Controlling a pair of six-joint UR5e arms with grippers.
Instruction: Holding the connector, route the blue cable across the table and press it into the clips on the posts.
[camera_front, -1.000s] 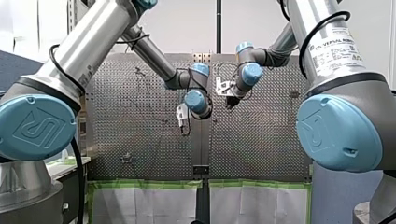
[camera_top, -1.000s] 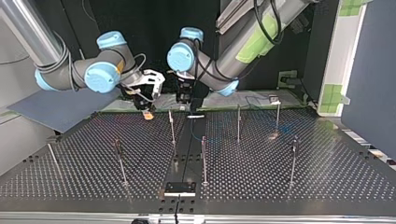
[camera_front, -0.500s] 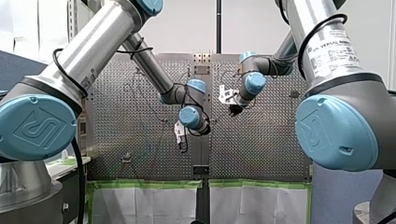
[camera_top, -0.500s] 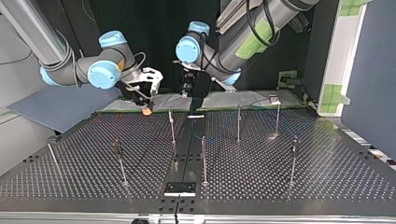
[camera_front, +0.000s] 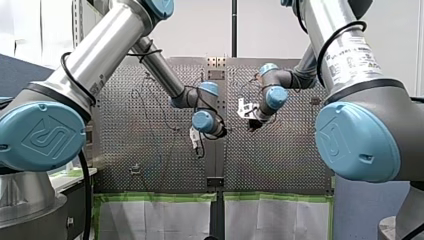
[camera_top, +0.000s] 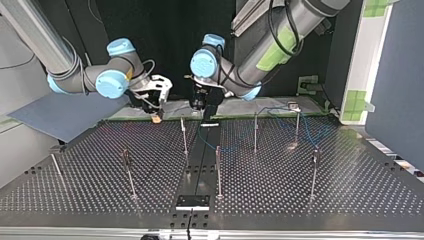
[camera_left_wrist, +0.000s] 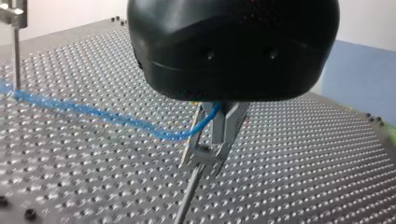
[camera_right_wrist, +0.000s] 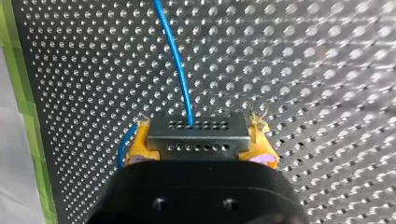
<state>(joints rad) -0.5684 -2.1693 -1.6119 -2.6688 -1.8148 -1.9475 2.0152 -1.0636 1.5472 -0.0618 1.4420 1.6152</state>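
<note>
In the right wrist view my right gripper (camera_right_wrist: 198, 128) is shut on a grey metal connector (camera_right_wrist: 196, 140), which sits between its yellow pads (camera_right_wrist: 140, 145). The blue cable (camera_right_wrist: 175, 56) leaves the connector and runs ahead over the table. In the left wrist view my left gripper (camera_left_wrist: 218, 139) has its metal fingers shut on the blue cable (camera_left_wrist: 107, 116), just above a clip (camera_left_wrist: 201, 155) on a post. From there the cable stretches away to another post (camera_left_wrist: 17, 51). In the top view both grippers hang over the far edge, my right (camera_top: 157, 117) and my left (camera_top: 197, 107).
Several thin posts stand on the perforated table (camera_top: 350, 190), among them one at mid-table (camera_top: 218, 170) and two further right (camera_top: 255, 131) (camera_top: 297, 124) with the blue cable (camera_top: 280, 111) looped around them. A dark plate (camera_top: 192, 201) lies at the near edge in the top view.
In the front view my left gripper has sunk lower and my right gripper has moved down and to the right. In the top view more blue cable now shows between the right-hand posts.
</note>
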